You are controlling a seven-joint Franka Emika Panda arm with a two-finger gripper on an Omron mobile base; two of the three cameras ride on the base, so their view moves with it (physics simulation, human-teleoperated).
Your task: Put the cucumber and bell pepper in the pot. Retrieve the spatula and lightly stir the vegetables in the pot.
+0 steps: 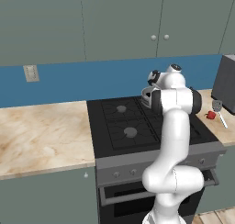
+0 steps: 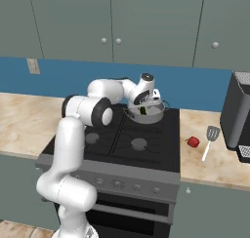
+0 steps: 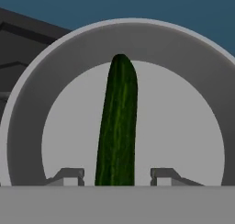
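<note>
The cucumber (image 3: pixel 116 126) is being seen in the hand view lying lengthwise on the flat grey floor inside the pot (image 3: pixel 27 108), with its far end reaching toward the pot's far wall. The near end is being framed by the two fingertips (image 3: pixel 69 175), which are standing spread apart on either side of it with a visible gap to each side; nothing is being clamped. In the right base view, a small dark green patch of the cucumber (image 2: pixel 143 110) is being shown inside the pot (image 2: pixel 152 116), which is being carried on the rear right burner of the black stove (image 2: pixel 146 139). The gripper (image 2: pixel 145 104) is being held directly above the pot opening, pointing down into it.

The bell pepper (image 2: pixel 194 142) is being shown on the marble counter (image 2: pixel 215 161) to the right of the stove, well apart from the pot. The spatula (image 2: pixel 209 140) is lying just beside the pepper, on its right, with the head pointing toward the wall. A dark appliance (image 2: pixel 237 116) is standing near the spatula at the right edge.
</note>
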